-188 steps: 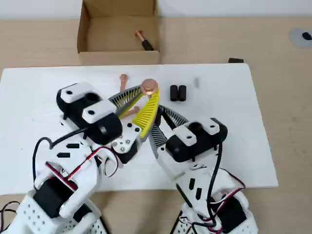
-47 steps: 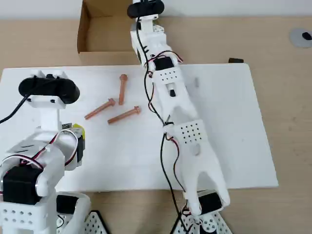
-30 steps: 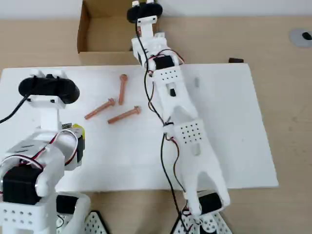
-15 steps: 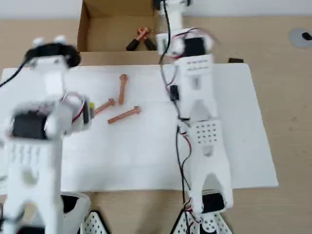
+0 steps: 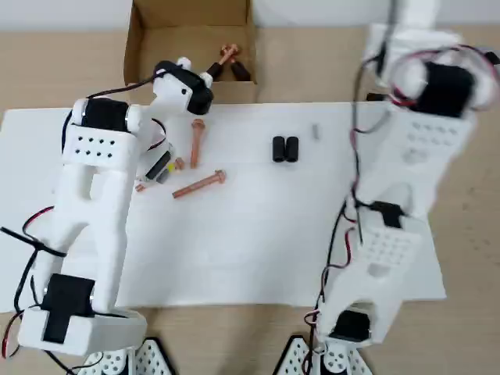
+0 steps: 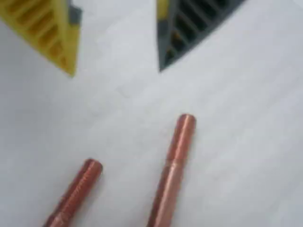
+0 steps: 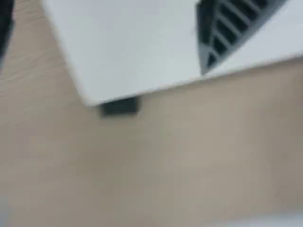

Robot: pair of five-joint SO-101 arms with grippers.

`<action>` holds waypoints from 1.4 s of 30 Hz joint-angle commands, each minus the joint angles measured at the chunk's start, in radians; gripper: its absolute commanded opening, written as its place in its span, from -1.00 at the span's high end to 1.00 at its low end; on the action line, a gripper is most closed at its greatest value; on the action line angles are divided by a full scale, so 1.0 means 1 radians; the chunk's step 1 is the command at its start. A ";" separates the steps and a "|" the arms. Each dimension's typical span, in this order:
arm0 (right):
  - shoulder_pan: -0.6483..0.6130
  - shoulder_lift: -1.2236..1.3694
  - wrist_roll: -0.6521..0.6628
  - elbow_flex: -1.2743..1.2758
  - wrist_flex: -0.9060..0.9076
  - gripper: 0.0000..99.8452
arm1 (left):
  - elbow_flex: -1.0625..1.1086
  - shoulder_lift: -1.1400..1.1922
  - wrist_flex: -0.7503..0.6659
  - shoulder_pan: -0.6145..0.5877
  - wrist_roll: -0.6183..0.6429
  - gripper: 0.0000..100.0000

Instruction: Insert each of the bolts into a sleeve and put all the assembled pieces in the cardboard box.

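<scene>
While over two bolts (image 6: 173,165), left claw (image 6: 116,70) spread; black block (image 7: 120,107) beside mat (image 7: 132,42).

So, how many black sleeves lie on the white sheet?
2, side by side near its far edge: one sleeve, the other sleeve next to it. More may be hidden.

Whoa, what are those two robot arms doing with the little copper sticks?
They are putting bolts into sleeves and boxing them. The left gripper hangs open just above the ends of two copper bolts on the white board, holding nothing. The right arm is over by the board's far right corner. Two finished pieces lie in the cardboard box, and two black sleeves sit on the board.
</scene>
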 commanded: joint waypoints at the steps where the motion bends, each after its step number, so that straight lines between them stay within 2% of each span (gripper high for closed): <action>1: 0.064 -0.182 0.034 0.079 0.015 0.37 | -0.018 0.010 -0.060 0.006 -0.031 0.74; 5: 0.064 -0.375 0.114 0.398 0.015 0.37 | 0.060 0.033 -0.135 0.009 -0.031 0.74; 11: 0.013 -0.682 0.123 0.995 0.009 0.37 | 0.232 0.054 -0.270 0.012 -0.028 0.74; 16: -0.010 -0.806 0.121 1.300 -0.100 0.37 | 0.272 0.056 -0.334 0.011 -0.025 0.74; 21: -0.010 -0.858 0.123 1.400 -0.143 0.37 | 0.267 0.088 -0.414 0.012 -0.025 0.82; 24: -0.008 -0.860 0.124 1.420 -0.140 0.37 | 0.264 0.125 -0.470 0.012 -0.031 0.78; 27: -0.008 -0.866 0.124 1.432 -0.137 0.37 | 0.259 0.179 -0.500 0.011 -0.104 0.75; 34: -0.008 -0.866 0.124 1.437 -0.098 0.37 | 0.107 0.340 -0.486 -0.015 -0.227 0.75; 42: -0.005 -0.866 0.124 1.437 -0.052 0.37 | -0.180 0.532 -0.377 -0.015 -0.250 0.75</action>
